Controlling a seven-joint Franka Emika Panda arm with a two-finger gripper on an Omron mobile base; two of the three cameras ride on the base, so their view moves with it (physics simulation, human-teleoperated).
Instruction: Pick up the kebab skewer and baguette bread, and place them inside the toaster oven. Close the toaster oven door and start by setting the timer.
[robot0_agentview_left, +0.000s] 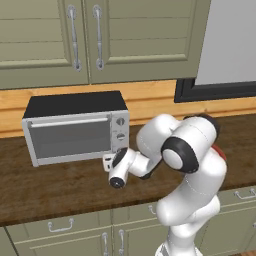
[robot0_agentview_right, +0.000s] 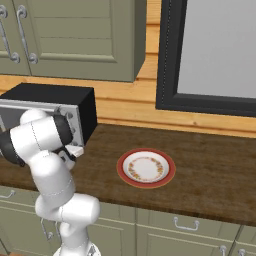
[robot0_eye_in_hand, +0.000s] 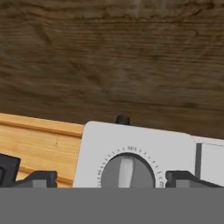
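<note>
The toaster oven (robot0_agentview_left: 75, 131) is shut; the wide-open, empty end effector (robot0_eye_in_hand: 111, 179) straddles its bottom knob (robot0_eye_in_hand: 127, 171).

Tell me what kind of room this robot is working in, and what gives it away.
A rendered home kitchen, most likely. A silver toaster oven sits on a dark wooden counter, olive-green cabinets hang above and below it, and a red-rimmed plate rests on the counter.

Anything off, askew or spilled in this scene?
Nothing stands out. The boxy silver toaster oven sits square on the dark wood counter with its grey glass door shut. The red-rimmed round plate lies flat and bare. The open gripper brackets a round grey knob.
</note>
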